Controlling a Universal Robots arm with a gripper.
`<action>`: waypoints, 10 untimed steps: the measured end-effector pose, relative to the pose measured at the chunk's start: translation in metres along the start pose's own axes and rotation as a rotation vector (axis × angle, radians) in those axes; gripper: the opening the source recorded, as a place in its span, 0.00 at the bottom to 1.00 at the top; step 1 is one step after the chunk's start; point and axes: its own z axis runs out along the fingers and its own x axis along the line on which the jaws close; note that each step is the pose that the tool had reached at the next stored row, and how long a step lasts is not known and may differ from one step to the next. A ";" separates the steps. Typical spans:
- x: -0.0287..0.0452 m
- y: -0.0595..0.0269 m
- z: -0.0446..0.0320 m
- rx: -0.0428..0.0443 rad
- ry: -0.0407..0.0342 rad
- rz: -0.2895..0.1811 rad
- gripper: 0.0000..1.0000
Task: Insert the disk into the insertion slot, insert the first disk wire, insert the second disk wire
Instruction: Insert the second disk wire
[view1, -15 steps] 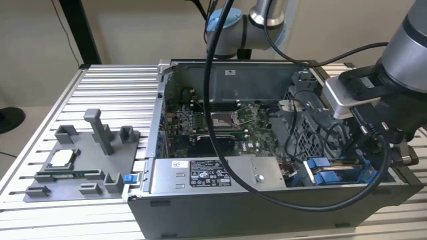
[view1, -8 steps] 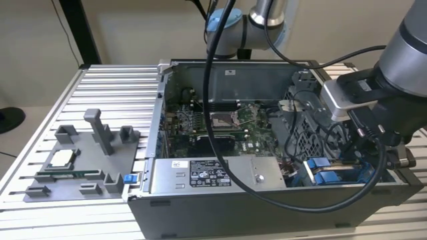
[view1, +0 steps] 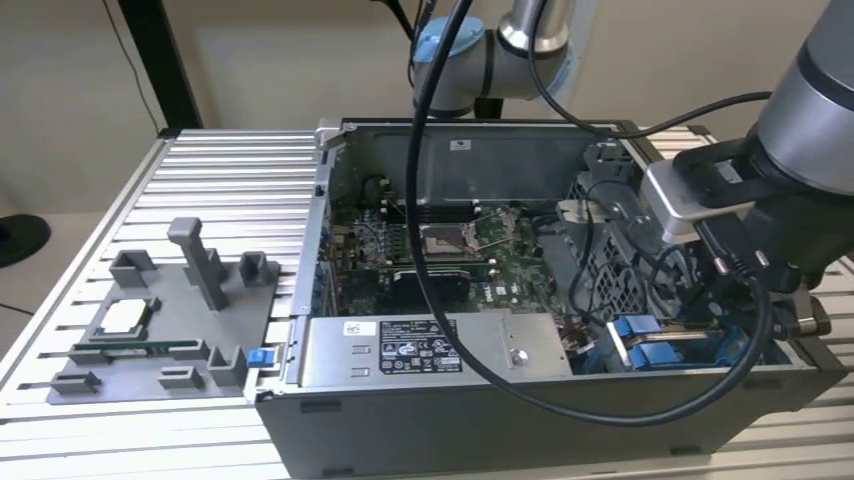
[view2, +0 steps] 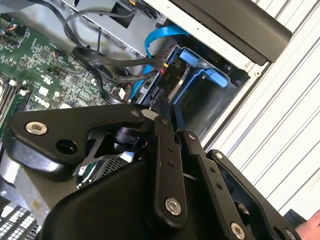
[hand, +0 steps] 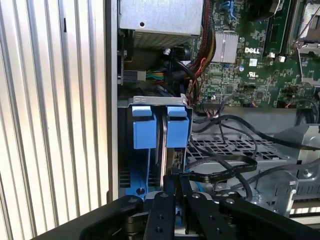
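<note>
Claw over the seated disk

Black claw, fingers nearly closed on a black wire connector, sits at the blue-framed silver disk standing edgewise in the grey perforated bay, lower right in the exterior view.

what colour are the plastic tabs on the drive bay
Bright blue. The two tabs on the drive bay show best in the first wrist view.

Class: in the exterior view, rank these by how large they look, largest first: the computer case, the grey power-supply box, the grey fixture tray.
1. Computer case
2. Grey fixture tray
3. Grey power-supply box
</note>
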 end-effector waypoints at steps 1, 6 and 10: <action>0.0000 0.0000 0.0000 0.0000 0.0000 0.000 0.00; 0.0002 0.0008 0.0033 0.0064 -0.0002 -0.001 0.00; -0.0010 0.0015 0.0075 0.0247 -0.0009 -0.008 0.00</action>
